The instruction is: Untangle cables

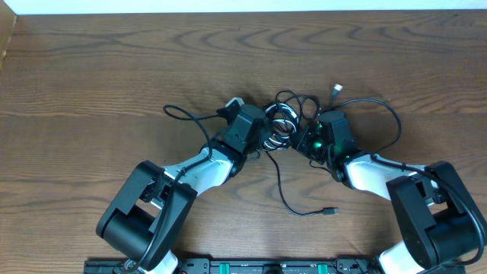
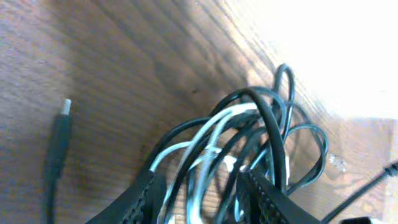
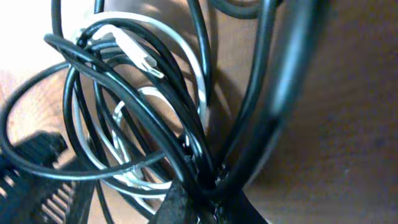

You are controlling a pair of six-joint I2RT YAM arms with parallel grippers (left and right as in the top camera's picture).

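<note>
Cables [image 1: 285, 122] knotted mid-table. Right gripper [image 3: 208, 193] pinches black strands, left gripper [image 2: 205, 196] straddles the bundle half-open. Pull apart slowly, 1 loop first.

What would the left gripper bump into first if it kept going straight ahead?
Probably nothing new: the left gripper already has the tangled cables between its fingers. Beyond the bundle lies bare table, though depth is unclear.

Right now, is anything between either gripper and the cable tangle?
Nothing visible. The left gripper has white and black strands of the cables running between its fingers. The right gripper is shut on black strands of the same knot. Around it, loose cable loops and ends lie on the table.
</note>
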